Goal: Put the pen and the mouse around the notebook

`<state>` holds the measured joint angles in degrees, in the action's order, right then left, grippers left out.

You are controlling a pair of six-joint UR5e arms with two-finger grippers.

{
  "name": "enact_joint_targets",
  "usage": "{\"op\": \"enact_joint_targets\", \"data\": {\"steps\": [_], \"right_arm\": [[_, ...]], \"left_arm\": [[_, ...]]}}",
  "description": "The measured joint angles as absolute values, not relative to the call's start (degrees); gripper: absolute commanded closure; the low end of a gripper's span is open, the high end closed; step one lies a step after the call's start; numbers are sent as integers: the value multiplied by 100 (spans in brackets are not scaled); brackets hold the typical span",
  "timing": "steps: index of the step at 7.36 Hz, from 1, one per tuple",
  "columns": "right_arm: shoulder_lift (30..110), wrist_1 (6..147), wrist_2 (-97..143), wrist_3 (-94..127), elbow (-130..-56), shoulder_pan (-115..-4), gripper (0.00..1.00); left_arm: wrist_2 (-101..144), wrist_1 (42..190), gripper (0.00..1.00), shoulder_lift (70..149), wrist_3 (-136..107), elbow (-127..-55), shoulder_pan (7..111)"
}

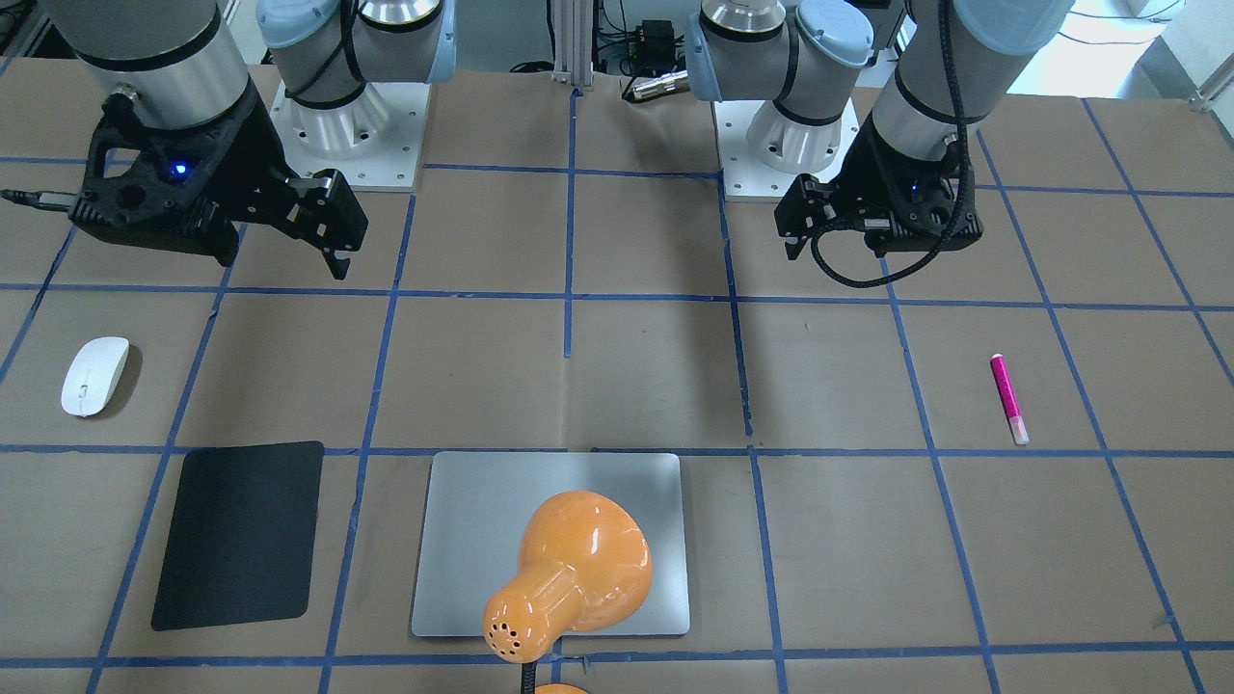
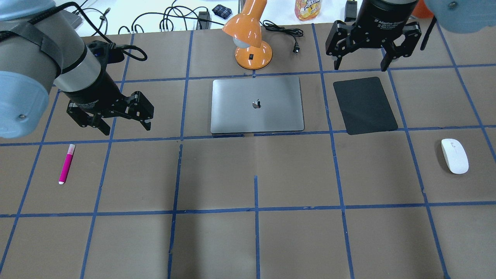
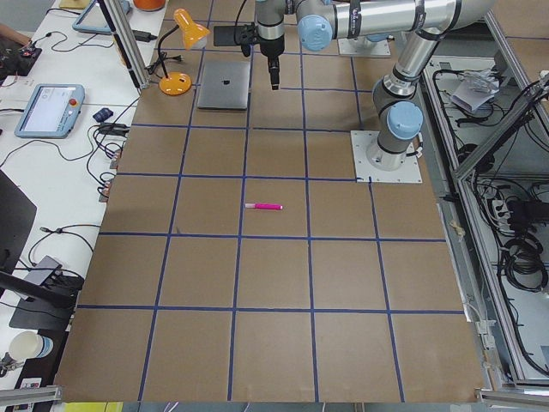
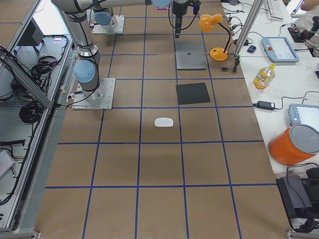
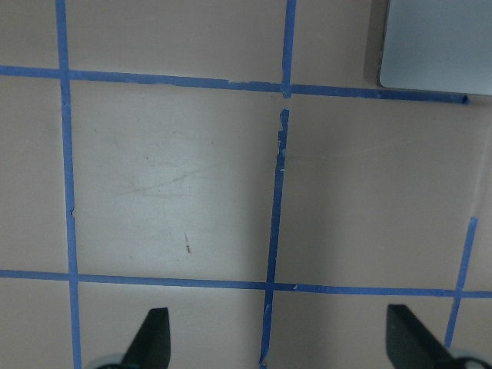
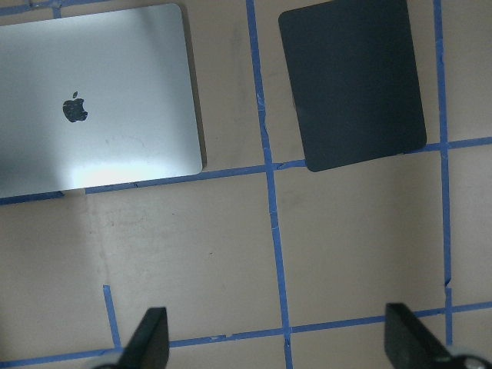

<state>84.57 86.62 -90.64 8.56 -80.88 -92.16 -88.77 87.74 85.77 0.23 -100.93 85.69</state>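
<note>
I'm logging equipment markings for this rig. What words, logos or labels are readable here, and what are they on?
"2F Adaptive Gripper": white print on the black body of the right hand, overhead view; the line beneath is too small to read.
Apple logo, no words: on the notebook.
White print on the left hand: blurred, unreadable.
Label on the bottle: blurred, unreadable.

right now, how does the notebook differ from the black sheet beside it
Colour: the notebook is shiny silver-grey with a dark logo, while the black sheet is matte and plain.
Size: the notebook is clearly larger than the sheet.
Place: the notebook lies mid-table by the orange lamp, and the sheet lies apart from it on the robot's right.
Shared: both are flat, round-cornered rectangles.
</note>
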Motion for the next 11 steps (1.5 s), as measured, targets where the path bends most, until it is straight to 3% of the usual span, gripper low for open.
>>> {"op": "enact_joint_targets", "data": {"steps": [6, 8, 11], "right_arm": [[8439, 8648, -9072, 759, -8100, -9041, 0], [8459, 8486, -9117, 127, -8145, -8368, 0], [8487, 8388, -9249, -1550, -8352, -6874, 4]], "left_arm": [[-8873, 8405, 0, 8736, 29, -10119, 8532], [-8876, 8079, 0, 8863, 74, -10120, 8298], [-8843, 8018, 0, 8966, 1469, -10128, 7030]]}}
